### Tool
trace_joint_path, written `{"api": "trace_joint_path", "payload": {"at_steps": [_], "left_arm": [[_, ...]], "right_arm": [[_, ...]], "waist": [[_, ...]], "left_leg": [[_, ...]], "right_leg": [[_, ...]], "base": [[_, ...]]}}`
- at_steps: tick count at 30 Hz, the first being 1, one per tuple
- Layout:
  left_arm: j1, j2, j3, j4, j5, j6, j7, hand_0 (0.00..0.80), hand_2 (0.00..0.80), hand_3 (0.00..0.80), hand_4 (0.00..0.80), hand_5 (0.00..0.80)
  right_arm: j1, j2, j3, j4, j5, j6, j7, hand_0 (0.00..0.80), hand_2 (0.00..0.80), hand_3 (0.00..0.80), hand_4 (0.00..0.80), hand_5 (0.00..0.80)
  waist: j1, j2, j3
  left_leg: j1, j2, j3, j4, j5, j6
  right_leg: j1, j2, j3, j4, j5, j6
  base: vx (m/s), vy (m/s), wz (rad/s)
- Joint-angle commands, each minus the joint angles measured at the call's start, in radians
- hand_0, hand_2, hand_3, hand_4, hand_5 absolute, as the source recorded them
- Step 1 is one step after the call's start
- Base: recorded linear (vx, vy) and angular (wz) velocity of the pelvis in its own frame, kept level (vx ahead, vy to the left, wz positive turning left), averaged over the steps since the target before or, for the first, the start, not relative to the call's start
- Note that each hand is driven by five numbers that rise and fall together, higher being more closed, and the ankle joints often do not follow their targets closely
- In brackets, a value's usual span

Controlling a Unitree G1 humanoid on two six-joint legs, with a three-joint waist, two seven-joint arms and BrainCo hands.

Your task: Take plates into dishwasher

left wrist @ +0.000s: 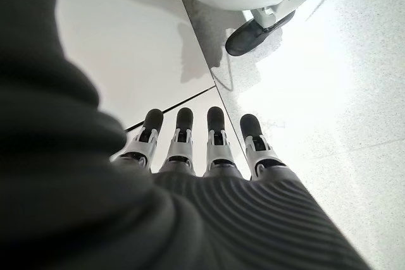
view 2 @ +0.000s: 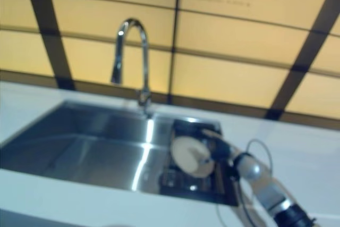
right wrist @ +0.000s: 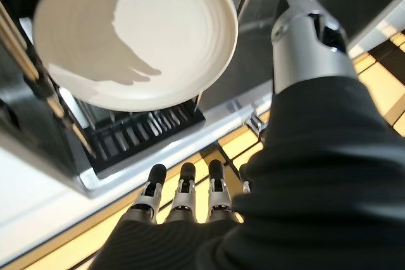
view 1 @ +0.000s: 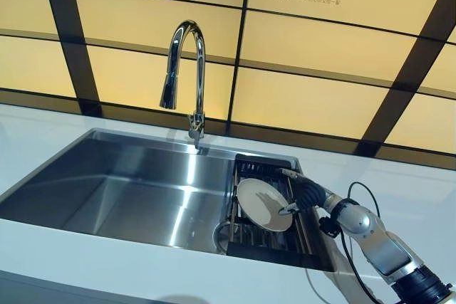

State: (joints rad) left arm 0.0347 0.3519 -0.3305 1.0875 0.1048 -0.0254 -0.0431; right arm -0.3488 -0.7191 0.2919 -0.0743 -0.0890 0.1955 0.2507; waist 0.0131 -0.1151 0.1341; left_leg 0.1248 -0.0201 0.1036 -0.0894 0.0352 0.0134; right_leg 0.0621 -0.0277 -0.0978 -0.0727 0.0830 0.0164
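A white round plate leans on edge in the black dish rack that sits in the right end of the steel sink. My right hand is right beside the plate's right rim, its fingertips at that edge. In the right wrist view its fingers are straight and the thumb stands apart, with the plate showing past them over the rack. My left hand shows only in its own wrist view, fingers straight, pointing down at a pale floor.
A tall chrome faucet rises behind the sink's middle. White countertop runs around the basin. A yellow panelled wall with dark bands stands behind. A white wheeled base is on the floor near my left hand.
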Motion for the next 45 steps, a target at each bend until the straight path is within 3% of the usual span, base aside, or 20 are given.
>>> {"api": "trace_joint_path", "payload": {"at_steps": [1, 9, 24, 45], "left_arm": [[-0.045, -0.007, 0.010, 0.044, 0.017, -0.013, 0.020, 0.000, 0.000, 0.000, 0.000, 0.000], [-0.039, -0.007, 0.012, 0.040, 0.013, -0.017, 0.025, 0.000, 0.000, 0.000, 0.000, 0.000], [-0.059, -0.022, -0.031, 0.023, 0.002, 0.007, 0.030, 0.000, 0.000, 0.000, 0.000, 0.000], [-0.100, -0.049, -0.096, 0.012, -0.005, 0.036, 0.024, 0.000, 0.000, 0.000, 0.000, 0.000]], "right_arm": [[-0.024, -0.018, -0.020, -0.083, -0.010, -0.008, 0.004, 0.000, 0.000, 0.000, 0.000, 0.000], [0.038, 0.007, -0.003, -0.121, -0.020, 0.002, 0.003, 0.000, 0.000, 0.000, 0.000, 0.000], [0.054, 0.125, 0.092, -0.039, -0.070, 0.036, -0.144, 0.000, 0.000, 0.000, 0.000, 0.000], [-0.056, 0.274, 0.218, 0.140, -0.120, 0.063, -0.440, 0.000, 0.000, 0.000, 0.000, 0.000]], "waist": [[0.010, 0.018, 0.000], [0.003, 0.013, 0.007], [0.010, 0.023, 0.022], [0.043, 0.039, 0.035]], "left_leg": [[-0.019, -0.031, -0.011, 0.009, -0.082, 0.044], [-0.020, -0.026, -0.005, 0.013, -0.083, 0.045], [-0.022, -0.027, -0.009, 0.018, -0.084, 0.050], [-0.041, -0.032, -0.034, 0.040, -0.088, 0.059]], "right_leg": [[-0.029, -0.048, -0.034, 0.114, -0.051, 0.116], [-0.037, -0.044, -0.027, 0.125, -0.054, 0.118], [-0.036, -0.045, -0.027, 0.127, -0.057, 0.119], [-0.041, -0.055, -0.040, 0.146, -0.069, 0.115]], "base": [[0.000, 0.000, 0.00], [0.000, 0.000, 0.00], [0.000, 0.000, 0.00], [0.002, 0.001, 0.01]]}}
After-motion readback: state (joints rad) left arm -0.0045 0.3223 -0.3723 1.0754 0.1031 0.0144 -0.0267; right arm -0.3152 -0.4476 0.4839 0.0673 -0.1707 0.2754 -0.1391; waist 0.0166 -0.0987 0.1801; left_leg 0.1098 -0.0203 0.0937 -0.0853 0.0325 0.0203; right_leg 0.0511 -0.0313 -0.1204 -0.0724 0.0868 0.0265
